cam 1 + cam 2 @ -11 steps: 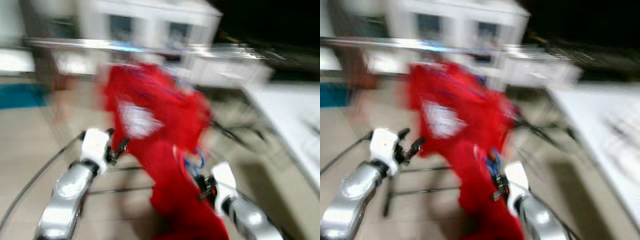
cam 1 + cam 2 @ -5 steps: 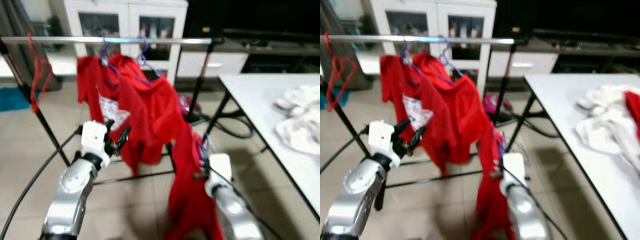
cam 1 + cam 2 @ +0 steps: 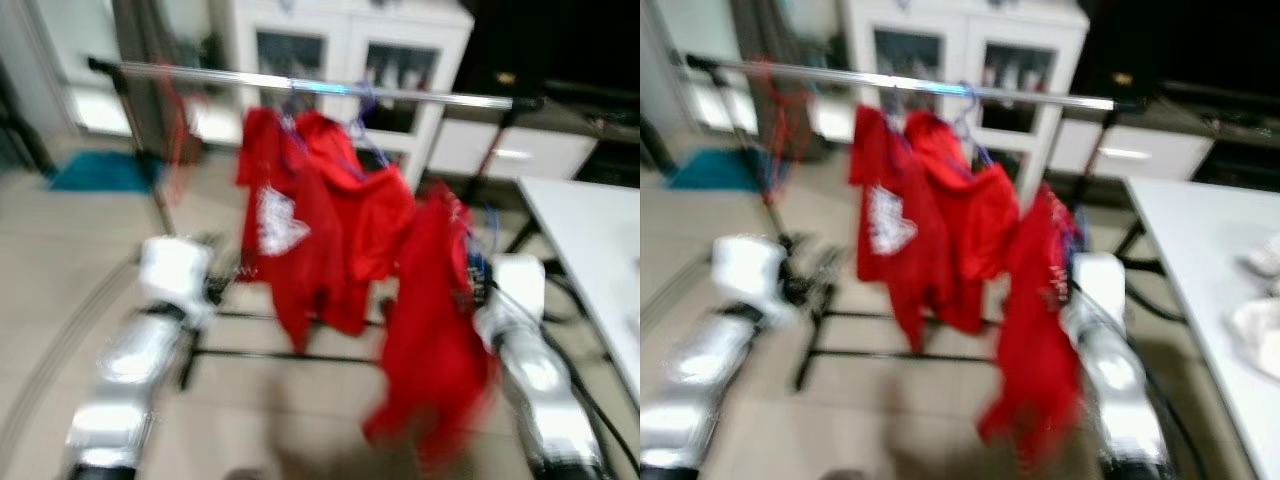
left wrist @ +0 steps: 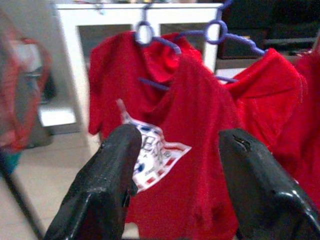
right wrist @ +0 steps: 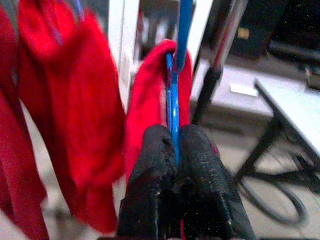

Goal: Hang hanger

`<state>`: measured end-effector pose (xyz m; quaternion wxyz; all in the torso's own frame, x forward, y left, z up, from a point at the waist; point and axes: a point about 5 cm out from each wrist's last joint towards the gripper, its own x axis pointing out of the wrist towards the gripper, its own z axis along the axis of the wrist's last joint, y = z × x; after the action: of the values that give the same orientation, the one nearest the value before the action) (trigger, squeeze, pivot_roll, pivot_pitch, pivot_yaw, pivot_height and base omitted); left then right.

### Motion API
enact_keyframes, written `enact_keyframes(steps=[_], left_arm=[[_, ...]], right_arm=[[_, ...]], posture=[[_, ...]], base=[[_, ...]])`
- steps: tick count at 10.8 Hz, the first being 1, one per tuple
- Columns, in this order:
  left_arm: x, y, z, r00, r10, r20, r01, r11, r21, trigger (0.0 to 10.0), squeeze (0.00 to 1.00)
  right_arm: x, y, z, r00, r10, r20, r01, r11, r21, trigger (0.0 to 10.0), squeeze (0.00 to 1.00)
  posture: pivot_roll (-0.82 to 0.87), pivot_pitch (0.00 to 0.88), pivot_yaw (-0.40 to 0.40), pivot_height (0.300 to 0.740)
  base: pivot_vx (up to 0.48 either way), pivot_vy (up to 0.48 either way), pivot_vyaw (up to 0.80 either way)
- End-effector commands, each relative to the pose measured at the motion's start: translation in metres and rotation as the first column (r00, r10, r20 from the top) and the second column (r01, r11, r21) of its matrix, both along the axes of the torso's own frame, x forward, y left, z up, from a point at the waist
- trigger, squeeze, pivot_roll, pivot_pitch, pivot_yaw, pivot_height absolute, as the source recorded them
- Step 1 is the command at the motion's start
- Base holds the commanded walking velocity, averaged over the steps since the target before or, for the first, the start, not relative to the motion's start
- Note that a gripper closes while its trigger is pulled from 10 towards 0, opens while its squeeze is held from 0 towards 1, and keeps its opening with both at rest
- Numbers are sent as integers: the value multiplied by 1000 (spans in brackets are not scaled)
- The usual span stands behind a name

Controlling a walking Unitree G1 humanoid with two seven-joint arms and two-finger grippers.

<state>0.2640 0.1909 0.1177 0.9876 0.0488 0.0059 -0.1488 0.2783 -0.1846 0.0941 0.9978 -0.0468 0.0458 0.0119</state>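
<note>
A: Where is the hanger?

B: In the right hand. The two black fingers are pressed together on its thin blue bar, and the bar runs straight up out of the fingers, long axis upright. A red shirt is draped over it and hangs down beside the silver right arm, just right of the clothes on the rail.

A: And the rail?

B: A shiny metal rail runs across the head views, level, on dark legs. Two red shirts hang from it on purple hangers; I count two hooks in the left wrist view. One shirt has a white printed patch on the front. The cloth looks soft and creased.

A: The left hand?

B: The left hand is raised before the rail with its thick glossy black fingers spread wide, holding nothing, facing the hung shirts.

A: Anything else?

B: A white cabinet with glass doors stands behind the rail, and a white table stands to the right. The head views are blurred.
</note>
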Motion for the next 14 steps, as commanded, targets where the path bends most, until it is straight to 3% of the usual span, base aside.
enact_keyframes(steps=[1,3,5,6,8,11,12,13,14], left_arm=[[4,-17,5,998,-68,17,69,997,-20,10000,0],[5,-16,7,997,-80,18,80,997,-10,10000,0],[5,-16,9,995,-93,20,93,996,-1,10000,0],[3,-16,9,994,-106,22,106,994,10,10000,0],[1,-15,11,991,-128,25,128,992,16,10000,0],[-1,-13,14,986,-167,14,167,985,35,10000,0],[-1,-12,15,986,-168,15,167,985,39,10000,0],[-2,-11,19,983,-184,21,183,982,45,10000,0],[-3,-15,27,972,-229,49,228,973,26,10000,0]], right_arm=[[-2,-12,5,999,-48,8,48,999,-12,10000,0],[-1,-9,5,999,-50,13,50,999,-13,10000,0],[-1,2,10,997,78,-6,-78,997,17,10000,0],[-8,19,9,964,264,-41,-263,964,26,10000,0],[-22,37,6,884,460,-84,-459,888,30,10000,0],[-30,54,20,787,615,-39,-610,787,96,10000,0],[-29,53,22,798,602,-36,-597,797,85,10000,0],[-19,45,24,860,510,-12,-509,860,41,10000,0],[-13,41,28,882,472,15,-472,881,42,10000,0]], posture=[[74,0,-81,740],[74,0,-76,740],[80,0,-75,740],[85,0,-77,740],[89,0,-79,740],[97,0,-83,740],[98,0,-84,740],[97,0,-83,740],[97,0,-80,740]], base=[[345,0,0],[345,0,0],[343,0,0],[345,0,0],[343,0,0],[309,0,0],[304,0,0],[300,0,0],[0,0,0]])
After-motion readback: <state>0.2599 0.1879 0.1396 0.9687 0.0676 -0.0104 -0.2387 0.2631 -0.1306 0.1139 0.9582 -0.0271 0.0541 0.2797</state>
